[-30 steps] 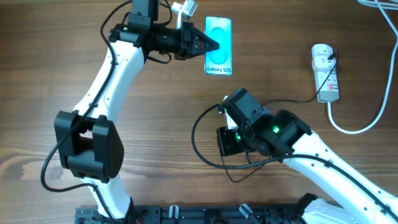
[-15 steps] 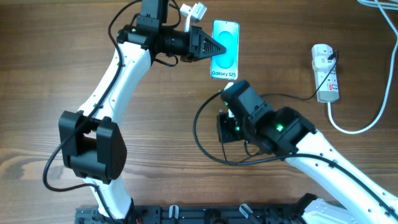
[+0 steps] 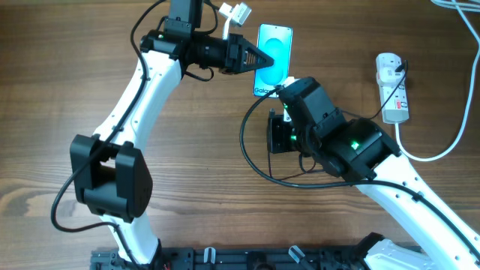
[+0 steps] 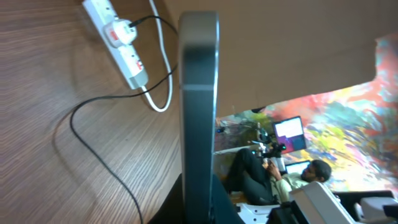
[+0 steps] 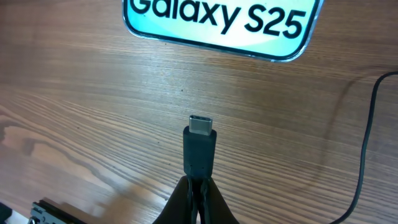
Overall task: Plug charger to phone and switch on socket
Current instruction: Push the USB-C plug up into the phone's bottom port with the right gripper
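Observation:
The phone point(image 3: 278, 42) has a cyan screen. My left gripper point(image 3: 262, 56) is shut on its left side and holds it, and in the left wrist view it stands edge-on point(image 4: 198, 93) between the fingers. My right gripper point(image 3: 283, 89) is shut on the charger's connector point(image 5: 200, 144), just below the phone's lower short edge. In the right wrist view the metal tip points at the "Galaxy S25" edge point(image 5: 217, 18) with a gap of bare wood between them. The thin black charger cable point(image 3: 245, 150) loops under the right arm and runs to the white socket point(image 3: 394, 94) at the right.
The socket's thick white cord point(image 3: 439, 154) curves off to the right edge. The socket point(image 4: 118, 40) and black cable point(image 4: 106, 155) also show in the left wrist view. Black robot bases and a rail point(image 3: 225, 259) line the front edge.
My right gripper has moved up and to the right with the connector, close to the phone's lower edge. My left gripper has shifted the phone a little to the right.

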`<state>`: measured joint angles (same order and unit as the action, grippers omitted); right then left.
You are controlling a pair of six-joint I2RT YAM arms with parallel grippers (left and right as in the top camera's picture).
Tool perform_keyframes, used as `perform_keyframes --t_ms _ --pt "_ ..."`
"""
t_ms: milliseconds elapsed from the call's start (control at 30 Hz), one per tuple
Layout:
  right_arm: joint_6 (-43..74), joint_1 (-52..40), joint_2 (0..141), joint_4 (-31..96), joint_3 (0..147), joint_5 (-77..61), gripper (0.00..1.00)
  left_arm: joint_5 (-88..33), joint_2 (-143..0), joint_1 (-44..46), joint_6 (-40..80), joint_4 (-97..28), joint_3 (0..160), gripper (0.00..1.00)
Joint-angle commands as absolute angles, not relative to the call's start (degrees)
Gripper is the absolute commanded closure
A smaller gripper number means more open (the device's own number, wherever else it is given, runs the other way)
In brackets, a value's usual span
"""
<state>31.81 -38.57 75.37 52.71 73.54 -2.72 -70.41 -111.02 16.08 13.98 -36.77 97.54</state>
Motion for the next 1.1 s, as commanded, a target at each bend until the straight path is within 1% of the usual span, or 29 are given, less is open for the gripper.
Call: perform_keyframes --t_ms 0,100,233,367,467,633,1067 --pt "31.5 -38.5 76.0 52.4 74.7 -1.9 0.96 -61.7 -104.6 15.9 12.3 -39.6 97.8 0.96" --pt "31.4 -38.5 76.0 51.6 74.7 -2.5 0.96 -58.2 -101.8 15.9 11.6 -41.2 97.8 0.96" --pt "30.6 -38.5 76.1 49.5 74.7 -6.7 0.96 -59.5 -100.0 15.9 11.5 -41.5 97.8 0.96" --pt "30.6 -38.5 76.1 49.2 74.7 -7.5 0.96 -65.0 -99.7 15.9 11.5 -42.4 97.8 0.96" --pt "30.6 -38.5 76.1 49.1 75.0 -7.6 0.96 -64.7 -99.7 15.9 8.8 -44.0 97.8 0.96" --pt "29.5 -38.6 76.1 49.9 76.6 -7.6 0.95 -60.6 -99.7 15.9 8.7 -44.6 97.8 0.96" --pt "27.6 -38.6 76.1 49.9 77.0 -8.6 0.96 -62.3 -99.7 15.9 8.7 -44.6 97.8 0.96"
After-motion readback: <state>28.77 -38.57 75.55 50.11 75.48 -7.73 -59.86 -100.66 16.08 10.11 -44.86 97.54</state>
